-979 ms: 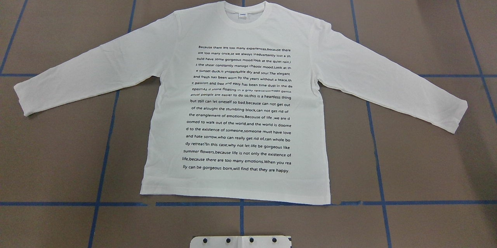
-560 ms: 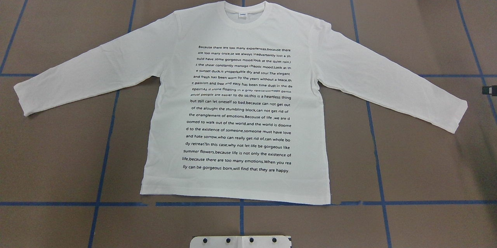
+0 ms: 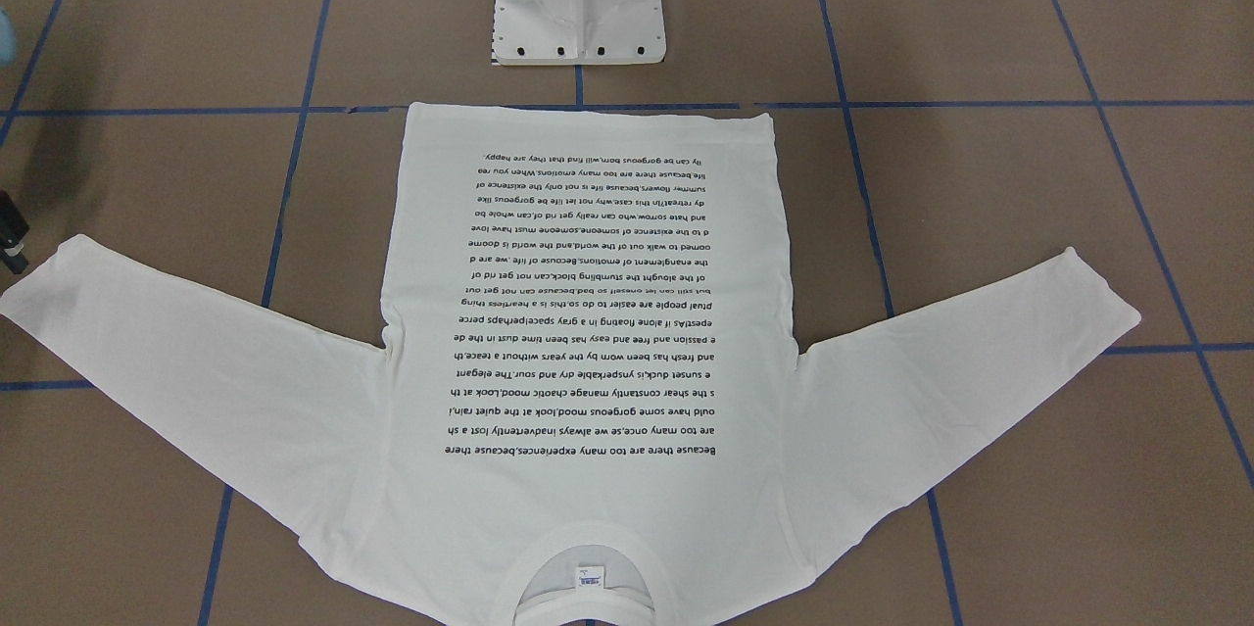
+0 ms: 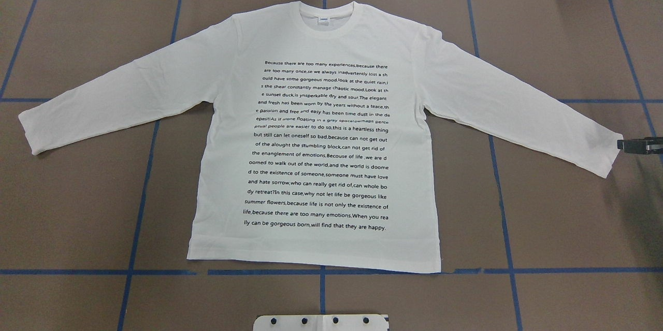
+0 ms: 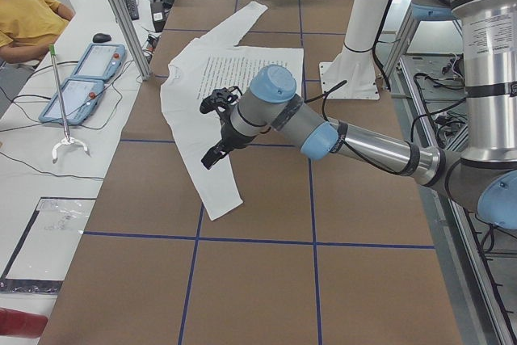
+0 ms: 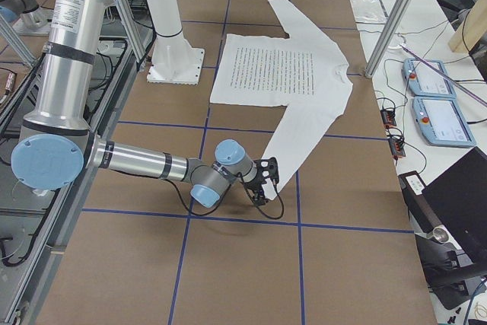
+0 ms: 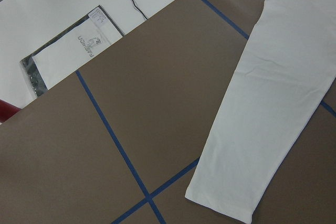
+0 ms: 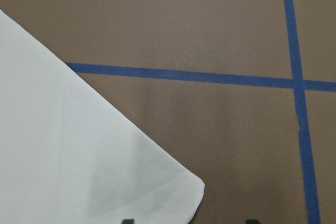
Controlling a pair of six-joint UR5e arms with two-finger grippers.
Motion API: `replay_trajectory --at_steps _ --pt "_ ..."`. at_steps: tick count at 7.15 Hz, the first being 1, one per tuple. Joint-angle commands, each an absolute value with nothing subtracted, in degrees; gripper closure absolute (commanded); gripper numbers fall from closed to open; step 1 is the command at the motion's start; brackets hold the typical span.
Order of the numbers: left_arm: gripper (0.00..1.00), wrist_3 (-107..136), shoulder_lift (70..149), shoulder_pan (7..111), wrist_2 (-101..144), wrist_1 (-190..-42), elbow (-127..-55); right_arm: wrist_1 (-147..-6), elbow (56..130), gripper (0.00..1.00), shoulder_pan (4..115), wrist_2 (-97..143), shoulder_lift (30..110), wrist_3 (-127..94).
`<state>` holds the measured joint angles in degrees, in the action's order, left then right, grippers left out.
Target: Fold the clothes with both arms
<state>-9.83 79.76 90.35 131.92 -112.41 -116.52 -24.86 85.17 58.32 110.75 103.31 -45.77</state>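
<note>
The T-shirt point(image 4: 316, 139) lies flat on the table point(image 4: 570, 217) with its printed side up. Its collar point(image 4: 326, 20) is at the far edge and its hem points toward the white pedestal base point(image 3: 578, 9) on the near side. The body lies at the centre of the table, over the blue tape lines point(image 4: 497, 206). Both sleeves are spread outward, one left and one right, and angle toward the near side.

Right gripper point(image 4: 624, 144): it enters the overhead view at the right edge, low over the table, with its tip just beside the right cuff point(image 4: 608, 160). In the right wrist view its two fingertips point(image 8: 128, 221) stand well apart at the bottom edge, and the corner of the cuff lies between them. The claw is spread and grips nothing. The exterior right view shows the right arm point(image 6: 152, 165) stretched low along the table to this cuff.

Left gripper point(image 5: 212, 155): it shows in the exterior left view alone, held above the left sleeve point(image 5: 218, 195). Whether its claw is spread or closed cannot be told. The left wrist view looks down on the left cuff point(image 7: 220, 205), which lies flat near a crossing of tape lines.

A clear packet point(image 7: 68, 59) lies on the white bench beyond the table's far edge.
</note>
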Motion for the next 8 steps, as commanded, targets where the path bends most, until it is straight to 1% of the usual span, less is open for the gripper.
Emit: replay_trajectory --at_steps 1,3,5,6,7,8 --pt "0.00 -9.84 79.72 90.35 131.92 -112.41 -116.46 -24.87 84.38 0.30 56.61 109.52 102.75 -45.79" --pt "0.00 -9.84 79.72 90.35 131.84 -112.41 -116.46 -24.61 81.06 0.33 56.51 109.42 100.04 -45.79" --pt "0.00 -9.84 79.72 90.35 131.92 -112.41 -116.72 -23.74 79.89 0.34 56.60 108.28 99.93 -45.70" --pt "0.00 -9.84 79.72 90.35 131.92 -112.41 -116.72 -23.73 79.81 0.41 56.60 108.28 100.28 -45.70" --pt "0.00 -9.93 79.63 90.35 131.92 -112.41 -116.72 -23.73 79.89 0.66 56.60 108.28 100.28 -45.79" --pt "0.00 -9.93 79.63 90.35 131.92 -112.41 -116.72 -23.73 79.98 0.97 56.60 108.37 100.28 -45.79"
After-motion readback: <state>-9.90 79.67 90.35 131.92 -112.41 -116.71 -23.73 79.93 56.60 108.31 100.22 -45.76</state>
